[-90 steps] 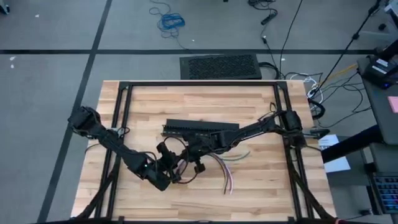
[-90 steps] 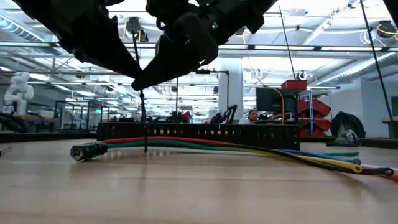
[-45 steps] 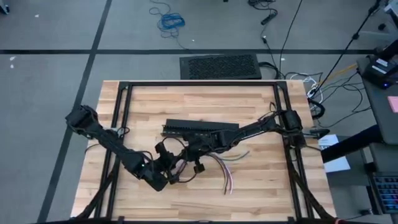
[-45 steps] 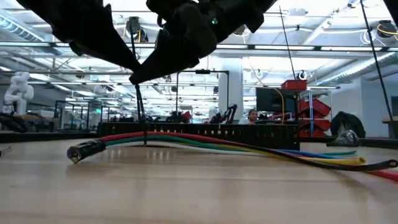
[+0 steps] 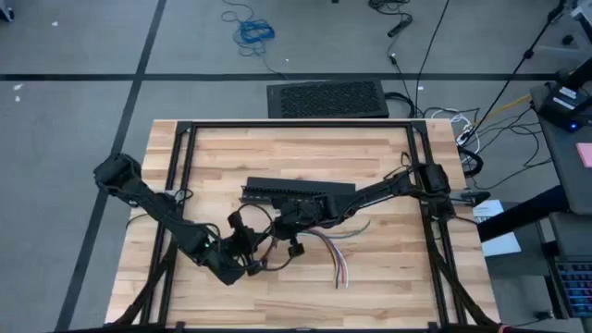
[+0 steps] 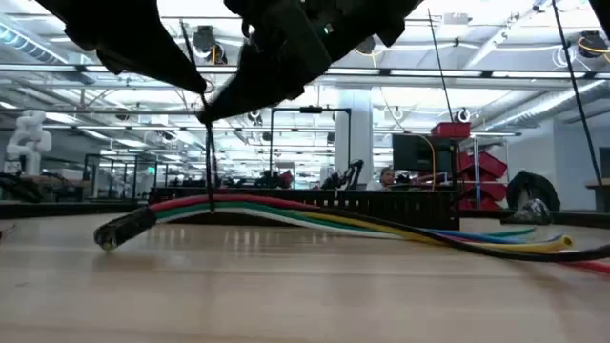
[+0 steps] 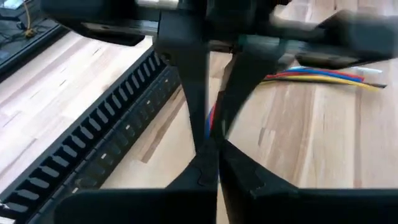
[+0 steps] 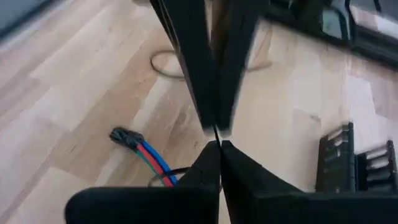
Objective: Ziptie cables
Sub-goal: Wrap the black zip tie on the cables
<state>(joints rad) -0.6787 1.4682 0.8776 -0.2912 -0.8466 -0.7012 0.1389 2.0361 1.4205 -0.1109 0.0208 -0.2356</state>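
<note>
Left claw [image 5: 252, 252] and right claw [image 5: 282, 231] pinch ziptie [image 6: 209, 171] above cables [image 6: 315, 215].

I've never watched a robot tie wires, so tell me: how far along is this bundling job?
Done: one ziptie seems looped around the cables near their plug end. In hand: the left pincer and right pincer, both pinched shut, meet above the bundle where the strip's tail runs up; which grips it I cannot tell. Left: the far ends fan out untied.
</note>
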